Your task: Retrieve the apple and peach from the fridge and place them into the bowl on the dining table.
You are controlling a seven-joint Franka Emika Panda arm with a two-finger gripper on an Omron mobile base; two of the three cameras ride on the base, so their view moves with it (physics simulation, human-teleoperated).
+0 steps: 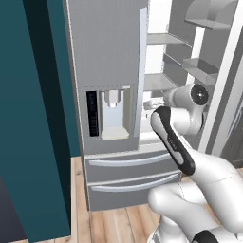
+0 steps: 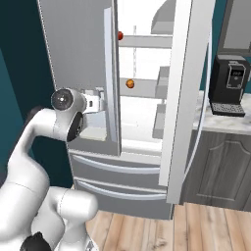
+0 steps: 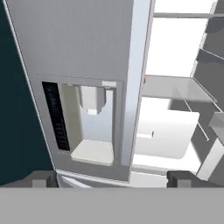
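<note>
The end effector [image 3: 111, 179] is hanging nearest us, its two dark tips spread wide apart and carrying nothing, aiming at the seam between the shut left door and the open side of the fridge [image 2: 78, 59]. That looks like the approach to the fruit. Just beyond, the water dispenser [image 3: 89, 122] is sitting in the left door; no brand or writing is readable on it. Further in, the peach [image 2: 130, 84] is resting on the left part of the middle shelf, and the apple [image 2: 120, 36] is sitting at the left edge of the shelf above, both untouched. Beside the fridge, a black coffee machine [image 2: 229, 84] is standing on the surface.
</note>
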